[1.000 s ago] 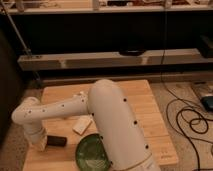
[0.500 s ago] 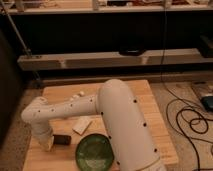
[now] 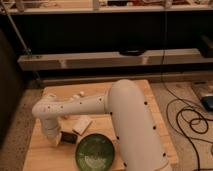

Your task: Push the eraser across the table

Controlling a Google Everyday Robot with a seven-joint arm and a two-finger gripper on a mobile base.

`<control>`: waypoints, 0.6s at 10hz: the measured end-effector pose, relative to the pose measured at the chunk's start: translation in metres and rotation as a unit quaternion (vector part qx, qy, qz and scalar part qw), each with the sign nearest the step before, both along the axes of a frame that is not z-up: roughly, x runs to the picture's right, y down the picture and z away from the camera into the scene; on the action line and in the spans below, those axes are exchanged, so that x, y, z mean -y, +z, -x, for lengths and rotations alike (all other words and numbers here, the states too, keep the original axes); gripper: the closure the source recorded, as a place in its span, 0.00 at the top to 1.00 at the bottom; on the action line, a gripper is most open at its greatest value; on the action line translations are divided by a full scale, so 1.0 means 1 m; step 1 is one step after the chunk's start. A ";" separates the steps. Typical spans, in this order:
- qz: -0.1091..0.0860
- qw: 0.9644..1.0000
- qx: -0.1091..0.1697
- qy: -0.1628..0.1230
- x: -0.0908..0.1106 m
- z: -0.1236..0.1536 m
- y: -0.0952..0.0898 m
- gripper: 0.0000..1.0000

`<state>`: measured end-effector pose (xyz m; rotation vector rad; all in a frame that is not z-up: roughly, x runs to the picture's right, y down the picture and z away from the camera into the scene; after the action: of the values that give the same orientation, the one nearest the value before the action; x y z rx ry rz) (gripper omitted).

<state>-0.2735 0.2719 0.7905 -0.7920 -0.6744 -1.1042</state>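
The eraser (image 3: 68, 137), a small flat black block, lies on the light wooden table (image 3: 40, 159) near its front left. My gripper (image 3: 54, 138) hangs down from the white wrist and sits right against the eraser's left end. The big white arm (image 3: 125, 115) reaches in from the lower right and covers much of the table's right half. The green bowl (image 3: 95, 151) is just right of and in front of the eraser.
A pale whitish block (image 3: 82, 124) lies just behind the eraser to its right. Small white items (image 3: 77, 93) rest near the table's far edge. A low shelf (image 3: 120, 59) runs behind the table. Black cables (image 3: 192, 120) lie on the floor to the right.
The wrist and gripper have moved right along the table's front left. The eraser has shifted a little to the right with them, closer to the green bowl.
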 end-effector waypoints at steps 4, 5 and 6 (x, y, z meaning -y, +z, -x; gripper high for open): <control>0.006 1.000 -0.011 0.016 0.005 -0.025 0.010 0.00; 0.002 1.000 -0.011 0.020 0.007 -0.035 0.012 0.00; 0.001 1.000 -0.010 0.018 0.007 -0.034 0.012 0.00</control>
<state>-0.2399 0.2651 0.8024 -0.7890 -0.6698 -1.0627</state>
